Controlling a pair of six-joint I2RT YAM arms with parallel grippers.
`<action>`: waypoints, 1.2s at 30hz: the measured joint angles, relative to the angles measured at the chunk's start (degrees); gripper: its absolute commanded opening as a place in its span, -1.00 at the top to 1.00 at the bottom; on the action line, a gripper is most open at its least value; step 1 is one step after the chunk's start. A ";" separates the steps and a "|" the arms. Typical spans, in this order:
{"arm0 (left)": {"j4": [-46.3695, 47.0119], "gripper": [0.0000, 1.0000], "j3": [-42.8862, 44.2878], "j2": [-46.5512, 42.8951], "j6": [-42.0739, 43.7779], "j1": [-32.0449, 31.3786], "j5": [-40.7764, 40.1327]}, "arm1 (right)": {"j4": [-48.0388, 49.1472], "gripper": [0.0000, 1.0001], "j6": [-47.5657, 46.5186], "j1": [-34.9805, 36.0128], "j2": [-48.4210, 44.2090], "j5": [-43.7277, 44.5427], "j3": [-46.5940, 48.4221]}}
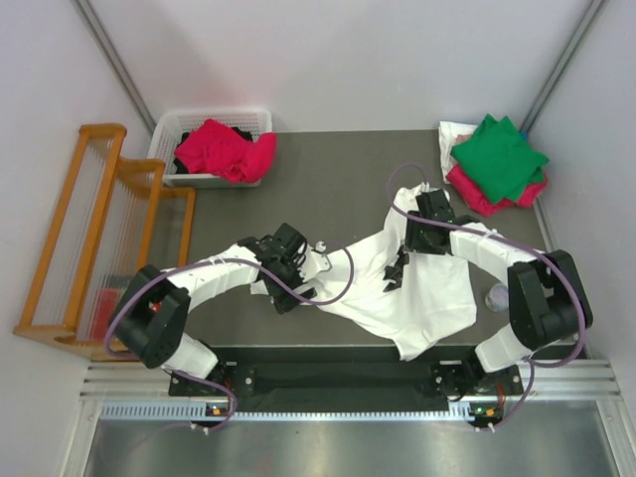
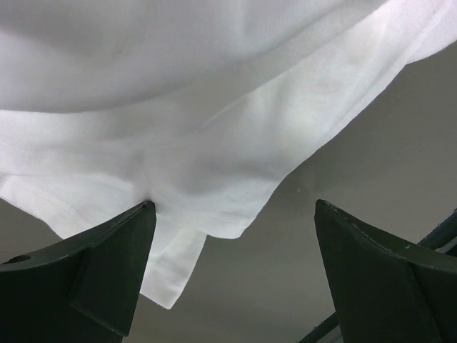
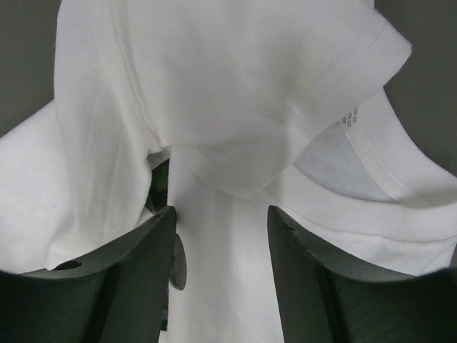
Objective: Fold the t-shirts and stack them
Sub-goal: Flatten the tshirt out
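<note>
A large white t-shirt (image 1: pixel 417 288) lies crumpled across the dark table (image 1: pixel 338 179) in front of both arms. My left gripper (image 1: pixel 291 290) (image 2: pixel 235 207) stands wide open at the shirt's left edge, where a hem corner (image 2: pixel 171 264) hangs between its fingers. My right gripper (image 1: pixel 396 273) (image 3: pixel 221 211) is over the shirt near the collar (image 3: pixel 371 161). Its jaws are half closed around a raised fold of the white cloth (image 3: pixel 221 236) and still stand apart. A green t-shirt (image 1: pixel 500 154) lies folded on a crimson one (image 1: pixel 477 191) at the back right.
A white slotted basket (image 1: pixel 174 129) at the back left holds a crimson-pink shirt (image 1: pixel 224 149) and something dark. A wooden rack (image 1: pixel 99 229) stands to the left of the table. Purple cables loop over both arms.
</note>
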 measured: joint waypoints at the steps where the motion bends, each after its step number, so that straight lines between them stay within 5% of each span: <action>1: 0.20 -0.93 -0.13 0.33 0.02 0.00 -0.02 | 0.11 -0.04 0.02 -0.04 0.55 0.11 0.20; 32: 0.44 -0.89 -0.63 1.55 0.50 0.72 0.15 | 5.81 0.66 1.07 -3.54 6.08 0.00 1.16; 36: 0.48 -0.62 -0.68 1.55 0.28 0.72 0.09 | 5.81 0.68 1.07 -3.54 6.05 -0.11 1.16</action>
